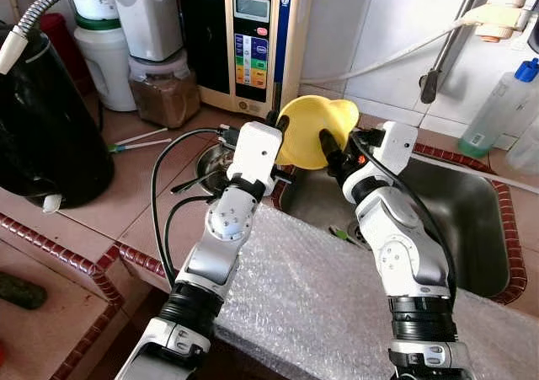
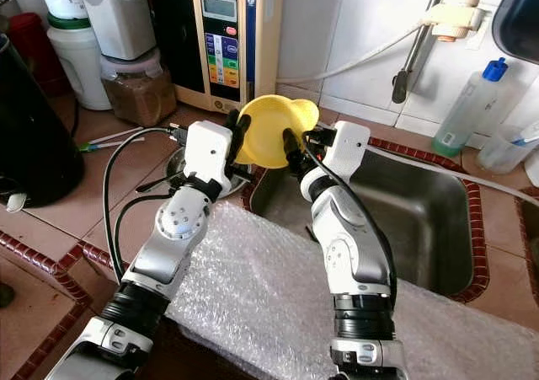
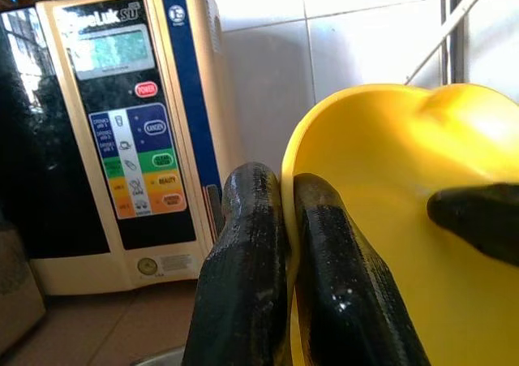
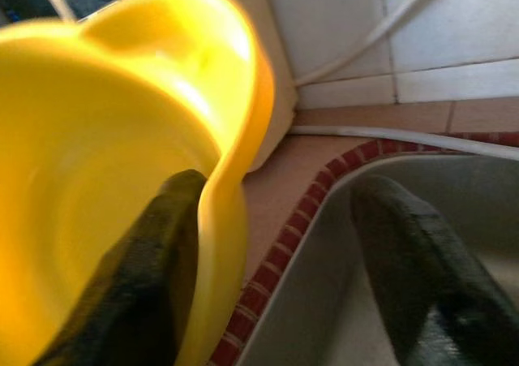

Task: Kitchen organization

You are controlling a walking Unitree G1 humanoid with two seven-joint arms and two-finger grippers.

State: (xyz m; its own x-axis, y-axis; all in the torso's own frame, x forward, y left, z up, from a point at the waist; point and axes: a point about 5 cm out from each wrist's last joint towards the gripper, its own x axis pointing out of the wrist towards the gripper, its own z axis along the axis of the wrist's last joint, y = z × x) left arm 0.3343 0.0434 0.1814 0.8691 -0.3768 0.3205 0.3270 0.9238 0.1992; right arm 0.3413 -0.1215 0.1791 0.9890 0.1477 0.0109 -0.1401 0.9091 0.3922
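Note:
A yellow plastic bowl is held tilted on its side above the left edge of the steel sink. My left gripper is shut on its rim; in the left wrist view the two black fingers pinch the thin yellow edge. My right gripper is open at the bowl's other side. In the right wrist view one finger lies inside the bowl, while the other finger stands well apart over the sink.
A beige water machine stands against the tiled wall behind the bowl. A black appliance, white containers and a brown jar crowd the left counter. A blue-capped bottle is at right. Bubble wrap covers the near edge.

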